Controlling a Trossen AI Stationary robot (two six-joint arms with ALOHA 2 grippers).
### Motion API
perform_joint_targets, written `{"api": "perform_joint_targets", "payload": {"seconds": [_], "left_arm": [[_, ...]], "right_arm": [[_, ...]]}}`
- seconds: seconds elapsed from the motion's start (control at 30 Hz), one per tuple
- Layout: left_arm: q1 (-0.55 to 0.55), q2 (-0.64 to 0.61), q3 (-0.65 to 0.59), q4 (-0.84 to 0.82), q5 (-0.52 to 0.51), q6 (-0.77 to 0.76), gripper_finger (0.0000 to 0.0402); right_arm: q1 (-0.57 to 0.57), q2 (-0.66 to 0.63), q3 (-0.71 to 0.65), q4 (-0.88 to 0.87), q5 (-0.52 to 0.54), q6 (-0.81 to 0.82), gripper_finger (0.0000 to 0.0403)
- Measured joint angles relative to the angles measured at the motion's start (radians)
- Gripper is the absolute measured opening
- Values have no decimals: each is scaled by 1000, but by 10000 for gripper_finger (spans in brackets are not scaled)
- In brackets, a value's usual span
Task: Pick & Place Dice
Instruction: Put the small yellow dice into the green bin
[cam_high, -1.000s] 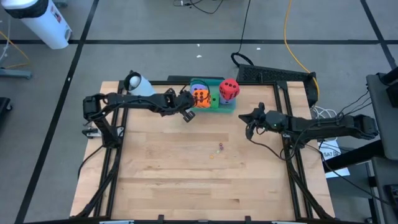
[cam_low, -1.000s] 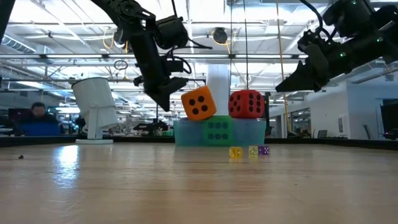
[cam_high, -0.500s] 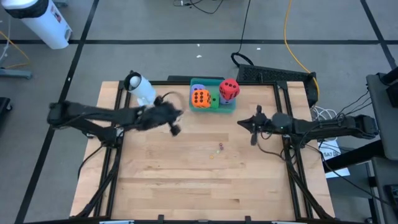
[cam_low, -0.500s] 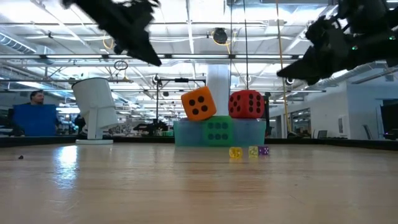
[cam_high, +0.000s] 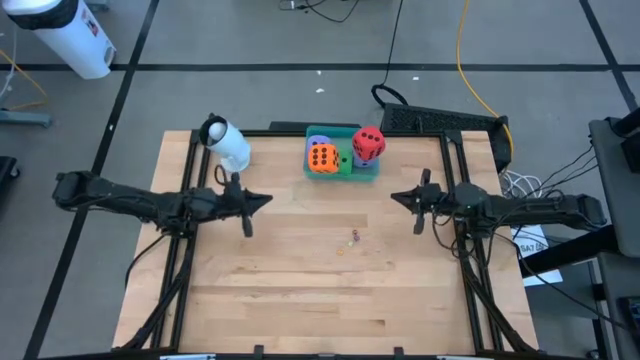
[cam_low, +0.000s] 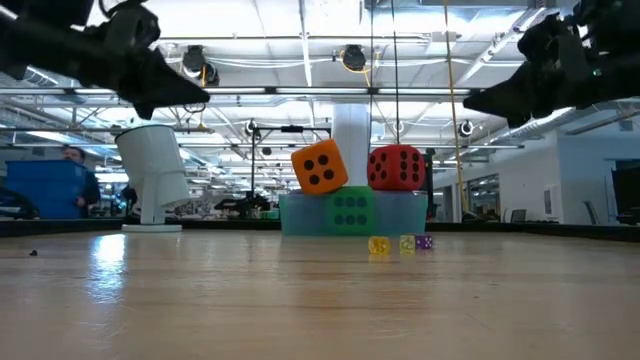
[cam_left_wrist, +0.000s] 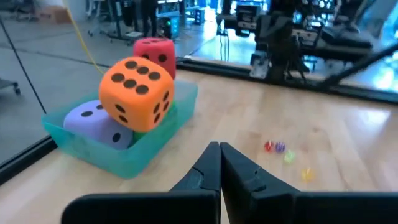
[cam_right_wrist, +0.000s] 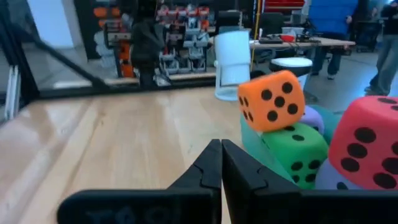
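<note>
Four views, taken in turn.
High view, dice: orange die and red die sit on top of the pile in the teal tray at the far edge of the table; a light purple die shows behind the orange one.
High view, arms: left gripper is over the left half of the table, right gripper over the right half, tips pointing toward each other, both well apart from the tray and carrying nothing.
High view, other: white cylinder lies near the far left corner; tiny dice lie near mid-table.
Low view, stack: green die is in the tray, with the orange die tilted above it and the red die beside that; both arms are raised above the table.
Left wrist view, fingers: pressed together, empty; tray with orange, red and purple dice ahead.
Right wrist view, fingers: pressed together, empty; orange, green and red dice close by; a person stands in the background.
</note>
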Motion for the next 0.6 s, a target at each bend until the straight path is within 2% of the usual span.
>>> {"api": "perform_joint_targets", "payload": {"seconds": [0.13,0.23,0.4,0.6], "left_arm": [[4,-40,-49,15,7,54,1],[27,-107,-66,4,53,59,2],[42,-242,-96,-75,77,54,2],[42,-368,-159,-85,77,50,2]], "right_arm": [[18,-3,-54,63,-21,-36,0],[19,-45,-69,119,-24,-33,0],[18,-141,-71,20,-24,-21,0],[18,-246,-71,-83,-24,-27,0]]}}
